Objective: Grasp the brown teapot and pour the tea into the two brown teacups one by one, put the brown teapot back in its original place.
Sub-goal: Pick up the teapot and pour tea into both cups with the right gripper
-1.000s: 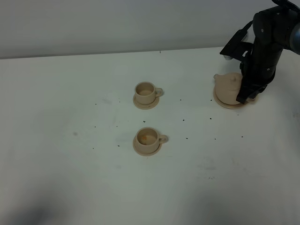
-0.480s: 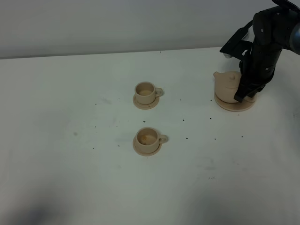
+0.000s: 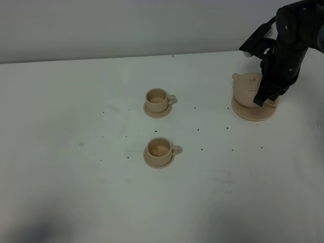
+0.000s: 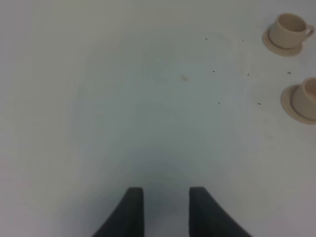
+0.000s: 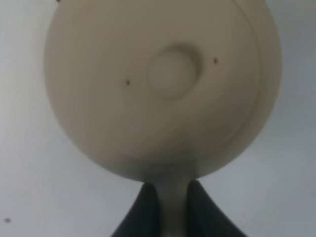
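- Starting at the right gripper: we see it clenched on the loop handle of the brown teapot, both fingers pressed to the handle's sides.
- The teapot is close to the desk's far right corner, directly over the wide saucer. We can't tell whether its base touches the disc.
- Its lid is on, so whatever is inside is hidden from us.
- The spout aims toward the desk's left edge and the handle toward the right edge, so the long axis runs roughly along the far edge. The pot is upright.
- Moving out toward the middle of the desk, the far teacup stands upright with its handle toward the right edge. Its inside looks plain and shadowed, and we can't make out any liquid.
- Just nearer the front edge, the near teacup stands the same way, with an orange-brown patch at its bottom.
- Each cup stands on its own small saucer, and the two are apart from each other and well apart from the teapot.
- Dark specks dot the desk between the cups and the pot.
- The left gripper hangs over bare desk with its jaws parted and nothing between them, with both cups off to one side.
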